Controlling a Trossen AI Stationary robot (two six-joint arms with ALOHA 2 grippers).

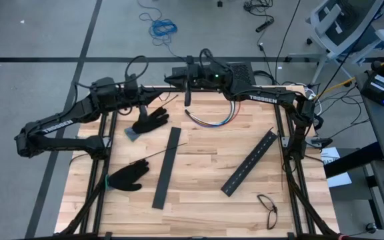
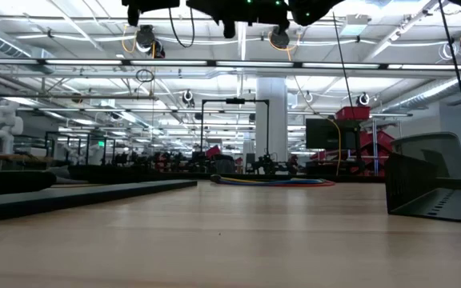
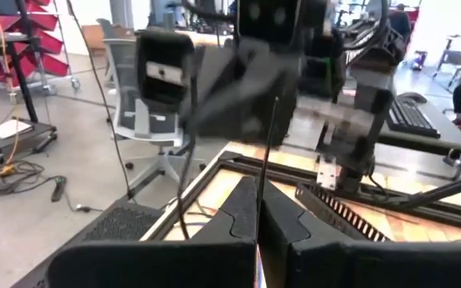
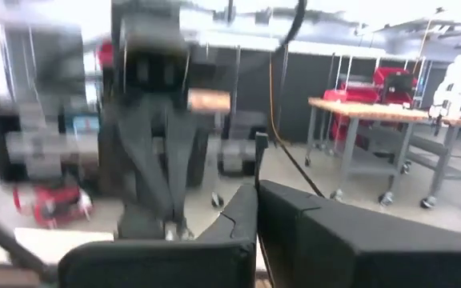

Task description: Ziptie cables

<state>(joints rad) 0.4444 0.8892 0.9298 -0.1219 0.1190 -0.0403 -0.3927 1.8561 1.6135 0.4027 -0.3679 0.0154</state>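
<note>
A loose bundle of thin cables (image 1: 212, 120), red, blue, white and yellow-green, lies curved like a shallow U on the wooden table (image 1: 199, 180), near its far edge. Both arms are raised above that far edge, facing each other. The left gripper (image 3: 258, 210) is pressed together on a thin dark ziptie (image 3: 267, 152), which stands straight up from its fingertips. The right gripper (image 4: 258, 200) is also pressed together, with a short dark strip sticking up between its tips. Nearer than the cables lie a flat plain black bar, a black slotted channel with raised walls, two black gloves (image 1: 151, 121), another thin ziptie, and a pair of glasses (image 1: 268, 207).
</note>
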